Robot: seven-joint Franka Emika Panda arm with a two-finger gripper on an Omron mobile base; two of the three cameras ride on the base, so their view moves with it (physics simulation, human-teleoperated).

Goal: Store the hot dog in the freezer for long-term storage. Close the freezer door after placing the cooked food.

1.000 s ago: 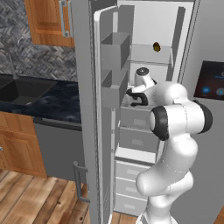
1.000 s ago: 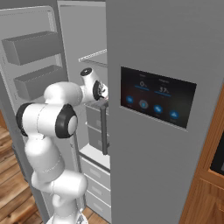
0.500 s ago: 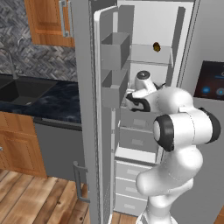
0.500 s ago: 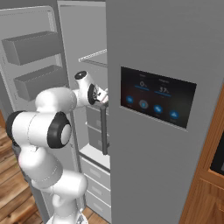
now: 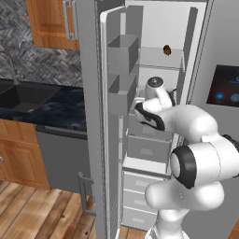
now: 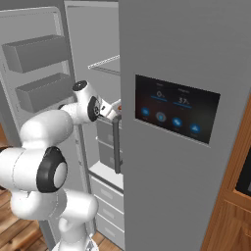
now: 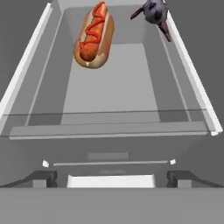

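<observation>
The freezer (image 5: 158,60) stands open, its door (image 5: 105,140) swung wide to the left with grey bins (image 5: 122,53) on its inner face. The arm (image 5: 186,126) reaches in at mid height, just above the upper drawers (image 5: 147,149).

Looking along the hand, the hot dog (image 7: 93,37) lies on a clear shelf (image 7: 109,87) towards the back, red sausage up in its tan bun, running lengthwise into the compartment and a little left of centre. Nothing touches it. A small dark object (image 7: 154,12) sits at the back right corner, apart from the bun; I cannot tell what it is.

The gripper (image 7: 109,177) is spread wide and holds nothing: its two dark tips show far apart at the bottom of the hand view, with the shelf's front lip between them and the hot dog well beyond.

From the left, a small dark brown lump (image 5: 166,49) rests on a higher shelf. From the right, the door with the dark screen (image 6: 176,110) is closed, its bar handle (image 6: 116,144) just beside the wrist.
</observation>
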